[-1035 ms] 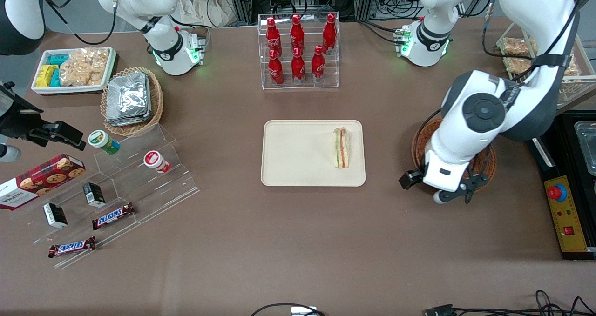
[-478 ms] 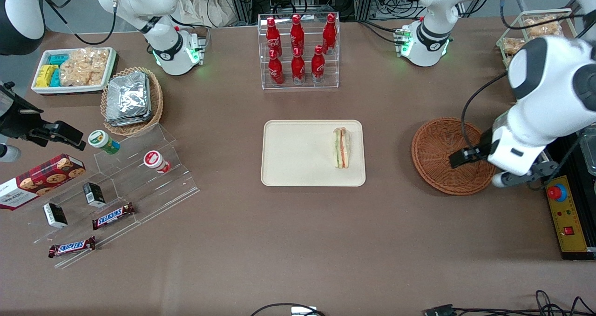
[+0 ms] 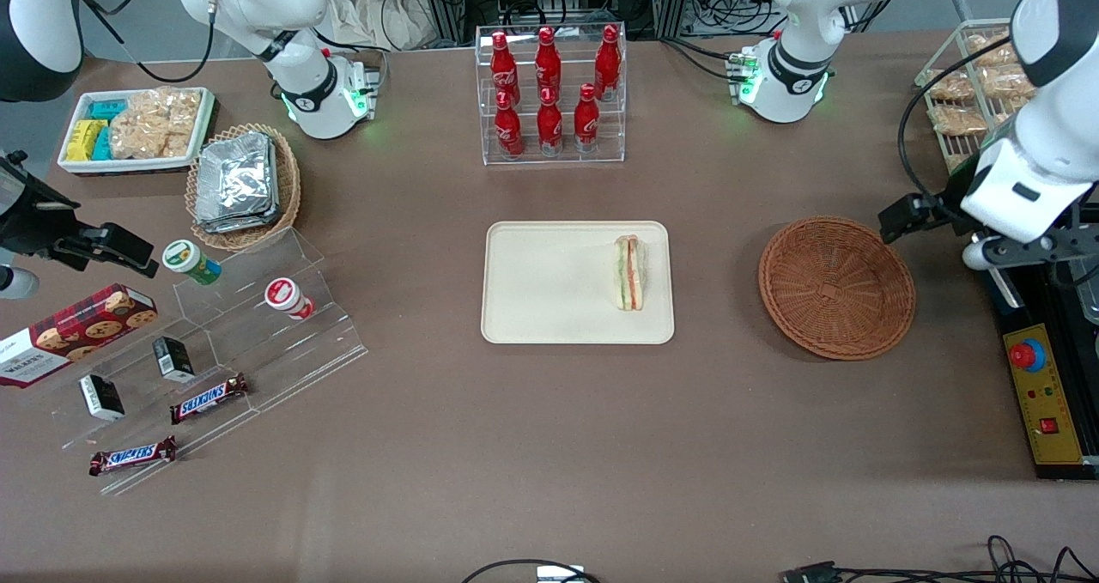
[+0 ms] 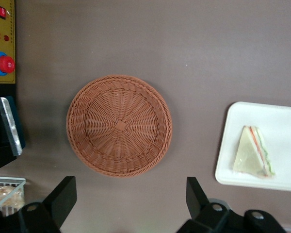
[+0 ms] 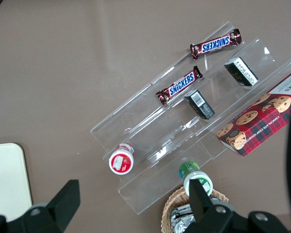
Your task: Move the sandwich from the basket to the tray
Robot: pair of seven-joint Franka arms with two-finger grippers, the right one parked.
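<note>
My fingers (image 4: 128, 204) hang spread and empty, high over the bench beside the bare basket (image 3: 837, 287). The sandwich (image 3: 630, 272) lies on the tray (image 3: 549, 282), toward the working arm's end, long axis running near-to-far. Looks done.

Plenty of bare counter (image 3: 549, 446) along the front edge, plus an open lane between the tray (image 3: 549, 308) and the basket (image 3: 837, 287). The claw (image 4: 131, 201) hangs spread wide and empty above the working arm's edge, beside the basket. The bottle rack (image 3: 551, 94) blocks mid-counter farther back, and the sandwich (image 3: 631, 272) fills the tray's basket-side end.
</note>
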